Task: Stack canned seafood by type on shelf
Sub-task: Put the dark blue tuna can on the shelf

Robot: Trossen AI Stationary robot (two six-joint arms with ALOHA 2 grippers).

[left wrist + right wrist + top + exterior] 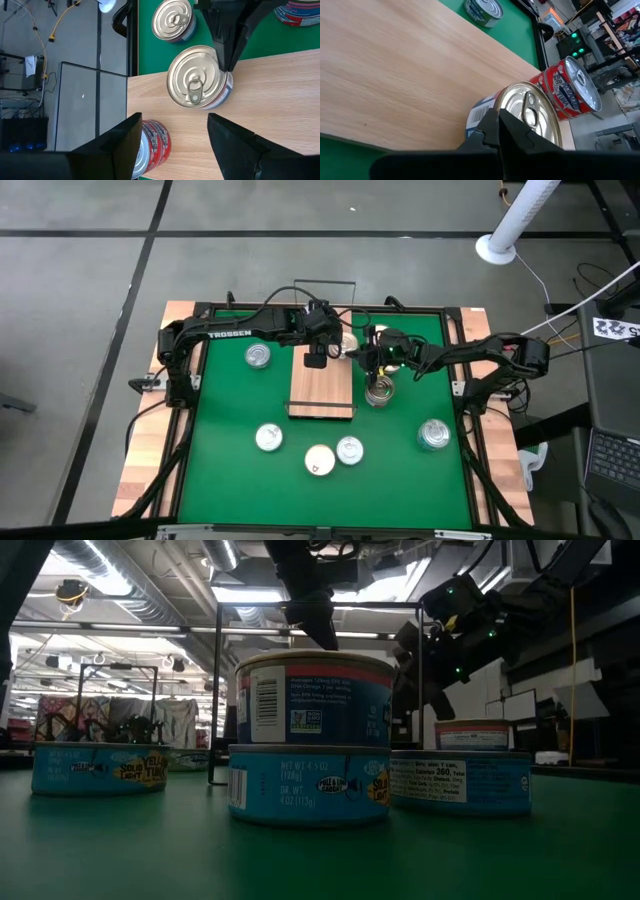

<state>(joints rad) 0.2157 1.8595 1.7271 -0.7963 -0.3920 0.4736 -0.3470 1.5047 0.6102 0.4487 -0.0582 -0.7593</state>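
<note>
Hovering spread-fingered over the shelf's (320, 392) far end, the left gripper (172, 137) is flanking the red-labelled stack (150, 148) without touching it. Beside it, the right gripper (499, 124), pinched closed and gripping nothing, is pressing its tips against the silver-topped tin (197, 77); it is probably nudging this tin, so slow pushes should keep it on the board.

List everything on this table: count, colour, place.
Mat: one, green, covers the table.
Shelf: one, light wood, mid-mat.
Red tins: small stack, at the shelf's railed far end.
Silver-topped tin: one, on the shelf beside them.
Front tins: four, blue-labelled, two of them stacked, on the mat near the front edge.
Side tins: one silver left of the shelf, two or more right.
Large tin: one, silver, front right.
Left gripper: open, over the red tins.
Right gripper: shut, tip against the silver-topped tin.
</note>
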